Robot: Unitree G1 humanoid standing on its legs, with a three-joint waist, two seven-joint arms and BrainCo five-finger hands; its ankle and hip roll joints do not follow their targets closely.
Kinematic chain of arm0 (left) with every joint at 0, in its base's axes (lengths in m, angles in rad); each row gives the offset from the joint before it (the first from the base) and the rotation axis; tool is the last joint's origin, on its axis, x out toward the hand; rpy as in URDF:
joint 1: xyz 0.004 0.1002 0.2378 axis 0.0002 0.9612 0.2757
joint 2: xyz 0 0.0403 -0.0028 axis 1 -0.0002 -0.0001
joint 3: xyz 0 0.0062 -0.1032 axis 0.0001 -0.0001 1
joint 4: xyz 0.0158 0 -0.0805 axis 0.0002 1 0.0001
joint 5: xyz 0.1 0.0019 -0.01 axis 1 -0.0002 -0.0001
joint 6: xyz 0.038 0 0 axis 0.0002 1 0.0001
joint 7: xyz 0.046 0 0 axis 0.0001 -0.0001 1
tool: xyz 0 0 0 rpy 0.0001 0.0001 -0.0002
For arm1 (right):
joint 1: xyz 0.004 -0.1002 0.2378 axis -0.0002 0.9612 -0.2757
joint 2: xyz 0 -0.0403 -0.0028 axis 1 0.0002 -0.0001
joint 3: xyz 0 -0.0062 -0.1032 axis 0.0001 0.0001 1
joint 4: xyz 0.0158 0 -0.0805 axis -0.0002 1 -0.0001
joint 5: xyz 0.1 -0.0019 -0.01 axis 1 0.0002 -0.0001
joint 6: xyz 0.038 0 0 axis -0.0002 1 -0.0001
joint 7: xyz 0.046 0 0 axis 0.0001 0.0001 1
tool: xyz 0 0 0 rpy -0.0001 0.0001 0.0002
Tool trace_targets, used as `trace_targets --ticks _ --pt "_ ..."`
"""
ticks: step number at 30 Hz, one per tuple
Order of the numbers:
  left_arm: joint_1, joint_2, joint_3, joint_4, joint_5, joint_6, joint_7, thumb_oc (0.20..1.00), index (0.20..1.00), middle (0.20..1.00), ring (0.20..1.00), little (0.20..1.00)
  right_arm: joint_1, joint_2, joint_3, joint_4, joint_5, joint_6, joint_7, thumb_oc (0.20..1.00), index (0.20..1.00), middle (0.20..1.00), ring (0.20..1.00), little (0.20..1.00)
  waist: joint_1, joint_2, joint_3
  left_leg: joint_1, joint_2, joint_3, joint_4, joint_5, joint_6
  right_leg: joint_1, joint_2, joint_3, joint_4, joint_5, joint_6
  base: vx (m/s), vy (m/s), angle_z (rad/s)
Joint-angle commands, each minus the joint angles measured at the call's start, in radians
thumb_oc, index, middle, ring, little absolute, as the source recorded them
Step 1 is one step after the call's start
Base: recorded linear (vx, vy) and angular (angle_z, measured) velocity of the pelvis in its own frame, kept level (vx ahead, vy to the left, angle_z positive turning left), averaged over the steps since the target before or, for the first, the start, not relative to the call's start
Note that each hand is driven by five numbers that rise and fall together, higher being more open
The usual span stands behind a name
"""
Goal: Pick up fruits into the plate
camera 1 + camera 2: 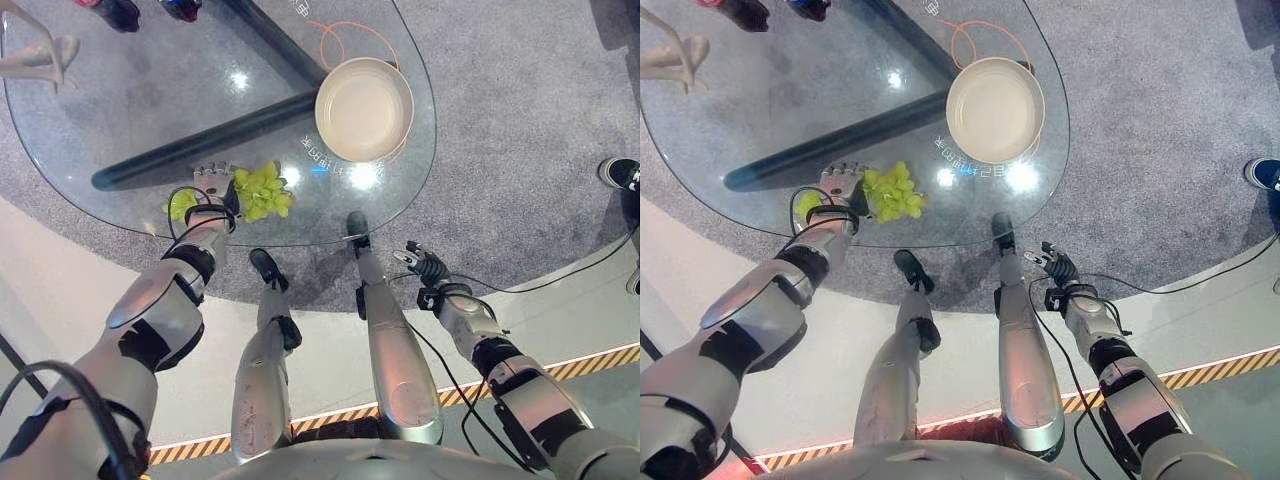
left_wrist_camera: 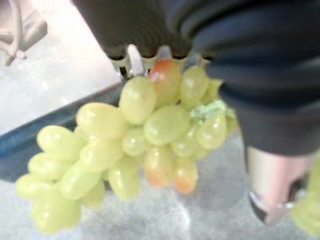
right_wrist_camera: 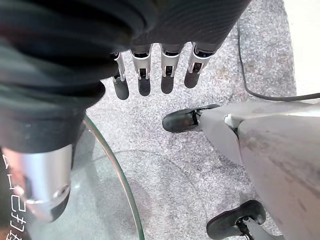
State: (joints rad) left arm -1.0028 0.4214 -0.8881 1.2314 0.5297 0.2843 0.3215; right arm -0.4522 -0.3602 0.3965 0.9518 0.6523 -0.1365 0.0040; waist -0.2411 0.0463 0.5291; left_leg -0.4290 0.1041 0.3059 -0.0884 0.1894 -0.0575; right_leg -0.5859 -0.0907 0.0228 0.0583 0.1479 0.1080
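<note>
A bunch of green grapes [image 1: 262, 192] sits near the front edge of the glass table [image 1: 120, 120]. My left hand [image 1: 213, 183] is at its left side. In the left wrist view the grapes [image 2: 125, 145] fill the space between the fingers [image 2: 129, 59] and the thumb [image 2: 270, 185], which are spread open and not closed round the bunch. A second small green fruit [image 1: 181, 204] lies just left of that hand. The empty beige plate [image 1: 364, 108] stands further back to the right. My right hand [image 1: 427, 266] hangs open below the table's edge, fingers [image 3: 150, 70] straight, holding nothing.
Dark table legs [image 1: 210, 140] run under the glass, and an orange cable [image 1: 335, 40] loops by the plate. A pale object [image 1: 40, 55] stands at the table's far left. A person's shoe [image 1: 620, 172] is on the grey carpet at the right.
</note>
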Motion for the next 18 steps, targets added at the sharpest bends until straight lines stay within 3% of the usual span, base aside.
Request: trace_targets --ticks 1,2,3,4,18 --pt "-0.015 0.007 0.008 0.094 0.084 0.041 0.009 1.000 1.000 1.000 1.000 1.000 0.003 0.040 0.002 -0.023 0.053 -0.027 -0.011 1.000 1.000 1.000 1.000 1.000 0.011 -0.062 -0.009 -0.084 -0.004 -0.069 0.174 -0.151 -0.038 -0.059 0.064 -0.029 0.135 -0.129 -0.032 0.00 0.000 0.00" --pt "-0.012 0.007 0.007 0.098 0.098 0.043 0.009 0.940 0.940 0.940 0.940 0.940 0.005 0.040 0.001 -0.026 0.055 -0.028 -0.009 1.000 1.000 1.000 1.000 1.000 0.011 -0.063 -0.009 -0.088 -0.005 -0.069 0.176 -0.151 -0.038 -0.061 0.065 -0.027 0.136 -0.128 -0.032 0.00 0.000 0.00" --pt "-0.009 0.006 0.006 0.104 0.128 0.045 0.012 0.310 0.310 0.310 0.310 0.310 0.005 0.040 0.002 -0.023 0.065 -0.035 -0.004 1.000 1.000 1.000 1.000 1.000 0.011 -0.065 -0.009 -0.094 -0.004 -0.069 0.181 -0.151 -0.039 -0.067 0.066 -0.028 0.138 -0.127 -0.032 0.00 0.000 0.00" --pt "-0.007 0.005 0.005 0.104 0.141 0.047 0.014 0.200 0.200 0.200 0.200 0.200 0.006 0.041 0.003 -0.024 0.067 -0.038 -0.004 1.000 1.000 1.000 1.000 1.000 0.011 -0.066 -0.009 -0.097 -0.005 -0.070 0.183 -0.152 -0.039 -0.069 0.066 -0.027 0.137 -0.127 -0.032 0.00 0.000 0.00" --pt "-0.004 0.007 0.007 0.121 0.214 0.084 0.051 0.200 0.200 0.200 0.200 0.200 0.010 0.057 0.005 -0.027 0.102 -0.047 0.024 1.000 1.000 1.000 1.000 1.000 0.015 -0.093 -0.009 -0.128 -0.002 -0.077 0.195 -0.155 -0.039 -0.092 0.075 -0.030 0.141 -0.120 -0.032 0.00 -0.002 0.00"
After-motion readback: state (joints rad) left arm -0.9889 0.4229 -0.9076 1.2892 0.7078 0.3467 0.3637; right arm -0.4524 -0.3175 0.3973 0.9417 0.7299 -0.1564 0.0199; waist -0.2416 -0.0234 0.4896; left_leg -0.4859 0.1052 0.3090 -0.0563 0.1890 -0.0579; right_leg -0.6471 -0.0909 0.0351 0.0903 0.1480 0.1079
